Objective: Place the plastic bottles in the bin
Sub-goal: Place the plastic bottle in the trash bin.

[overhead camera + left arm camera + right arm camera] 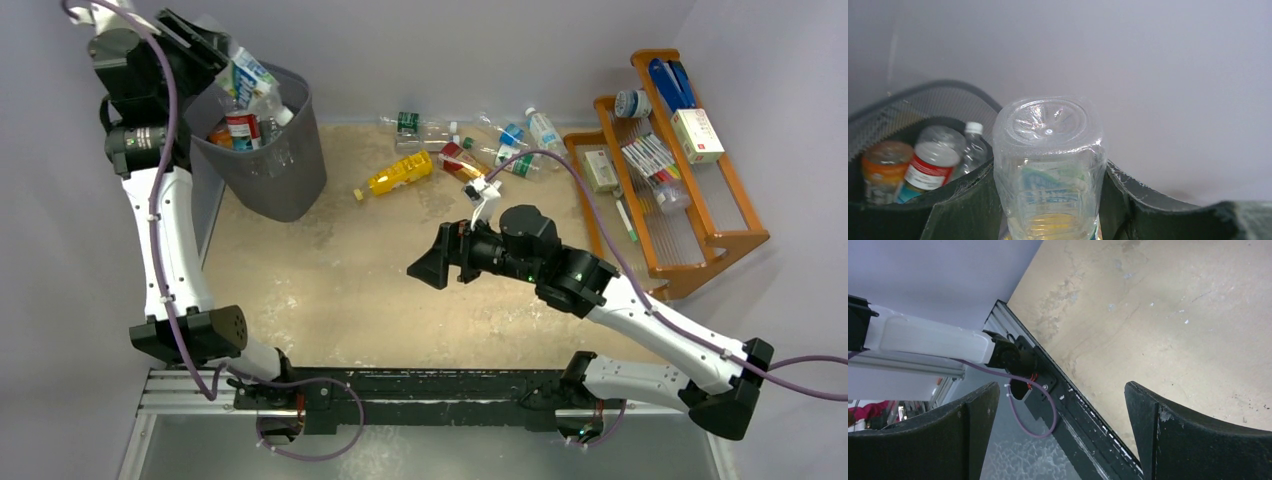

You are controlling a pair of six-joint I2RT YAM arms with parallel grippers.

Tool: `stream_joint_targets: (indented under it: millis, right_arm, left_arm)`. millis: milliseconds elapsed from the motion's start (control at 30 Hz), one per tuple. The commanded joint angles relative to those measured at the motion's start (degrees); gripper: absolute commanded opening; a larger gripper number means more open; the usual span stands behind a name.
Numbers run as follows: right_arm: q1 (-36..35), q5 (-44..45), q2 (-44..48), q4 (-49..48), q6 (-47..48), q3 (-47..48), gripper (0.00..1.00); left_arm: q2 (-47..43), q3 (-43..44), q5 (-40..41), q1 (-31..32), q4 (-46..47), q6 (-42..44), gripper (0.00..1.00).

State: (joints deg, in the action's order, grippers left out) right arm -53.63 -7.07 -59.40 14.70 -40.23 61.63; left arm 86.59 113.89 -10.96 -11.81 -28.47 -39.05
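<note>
Up at the far left, the left gripper (1049,172) is clamped on a clear bottle (1048,125), held base outward over the rim of the bin (290,170), where 3 bottles (928,167) already sit. More bottles (400,173) lie strewn on the far side of the table (330,290), near the rack (700,240). Over mid-table the right gripper (1062,430) hangs with fingers apart, holding nothing.

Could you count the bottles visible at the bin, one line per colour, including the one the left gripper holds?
Orange bottle: 1
Red-labelled bottle: 1
Clear white-capped bottle: 1
Held bottle, in left gripper: 1
Total: 4
</note>
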Motion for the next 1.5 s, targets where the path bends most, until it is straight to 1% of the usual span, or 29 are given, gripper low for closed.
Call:
stream_joint_targets:
  millis: [0,133,233,367,467,500,567,700,733,900,1000,1067,1133,1200,1267,1333,1467]
  right_arm:
    - [-0.22,-2.56,0.65,-5.37,-1.52,-2.03,0.97]
    - [-0.23,-3.65,0.12,-6.35,-2.16,-3.48,0.97]
    - [-0.28,-3.65,1.09,-5.43,-2.51,-4.04,0.96]
    - [-0.26,-2.88,3.17,-3.39,-2.96,-5.01,0.96]
    - [-0.30,-2.60,4.59,-2.14,-3.30,-5.71,0.96]
    - [-0.27,-2.53,5.04,-1.98,-3.46,-5.72,0.96]
    - [-0.33,-2.28,5.78,-1.51,-3.46,-6.89,0.96]
    - [-0.27,-2.14,6.31,-1.36,-3.48,-8.14,0.97]
    - [-0.28,-2.28,6.19,-1.53,-3.43,-8.39,0.97]
    - [-0.31,-2.23,4.37,-1.97,-2.76,-8.03,0.97]
    - [-0.25,-0.40,3.21,-0.56,-1.69,-6.69,0.97]
    - [-0.26,-0.52,2.36,1.51,-1.45,-4.00,0.97]
    - [-0.12,2.08,1.29,3.64,-0.29,-1.86,1.00]
    - [0.15,5.91,-0.92,6.42,2.20,1.51,1.00]
    - [1.20,8.97,-3.69,8.58,4.35,5.01,1.00]
    - [4.11,9.14,-6.34,8.70,6.63,7.47,1.00]
    - [14.18,4.23,-11.40,4.95,10.79,8.38,0.99]
  left_arm:
    - [2.09,2.97,0.63,-3.71,4.45,-0.06,0.40]
    - [5.55,5.30,2.81,-3.85,4.24,2.06,0.40]
    - [10.26,9.30,4.63,-3.83,1.25,5.11,0.41]
    - [15.36,12.87,5.41,-3.89,-0.93,5.93,0.42]
    - [18.55,15.09,7.46,-3.79,-3.21,6.44,0.46]
    - [19.18,15.30,8.47,-3.86,-3.55,6.37,0.48]
    - [20.12,15.51,8.73,-3.90,-3.73,6.55,0.57]
    - [20.27,16.33,7.88,-3.75,-5.96,6.42,0.82]
    - [20.10,16.66,6.99,-3.77,-6.56,6.48,0.84]
    - [17.44,15.87,0.45,-3.64,-6.14,5.65,0.84]
    - [14.26,13.32,-2.62,-2.84,-4.79,4.21,0.85]
    - [12.10,11.74,-3.12,-1.41,-4.32,3.90,0.85]
    - [10.17,10.78,-3.25,0.70,-4.86,4.28,0.85]
    - [8.48,10.04,-3.11,2.97,-6.72,5.13,0.85]
    - [5.84,7.02,-2.99,5.22,-7.06,5.59,0.85]
    - [2.46,1.00,-3.08,6.91,-5.68,5.41,0.86]
    - [-3.64,-7.58,-3.80,9.14,-3.29,5.01,0.86]
